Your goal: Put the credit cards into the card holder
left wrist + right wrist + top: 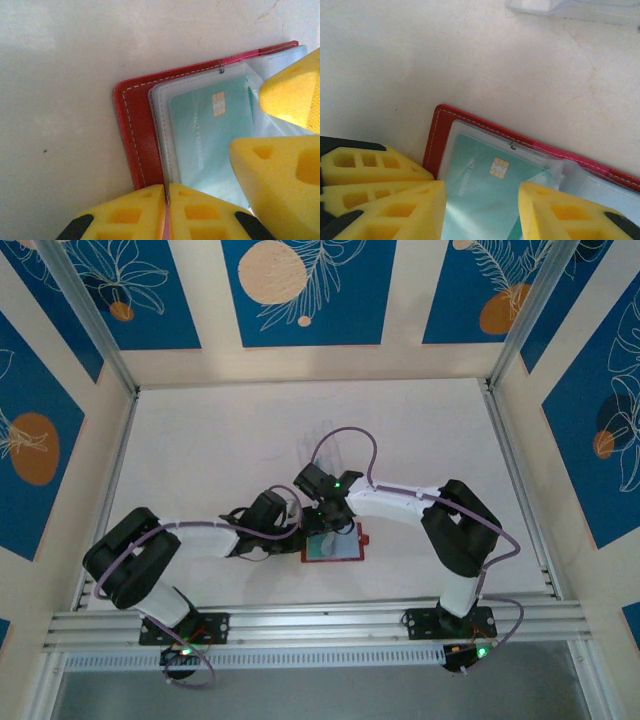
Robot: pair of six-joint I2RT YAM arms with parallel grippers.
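Left arm reaching inward, jaws pressed together, right arm bent inward, jaws parted.

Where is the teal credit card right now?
The credit card lies mid-table in the top view, in the clear sleeve of the open red card holder, between the right gripper's open fingers.

The card holder is red, grained and leather-like, with pale stitching. Its sleeves are clear glossy plastic. The credit card is smooth teal plastic with a metallic gold chip. The right gripper has matt yellow fingers. The table is matt white.
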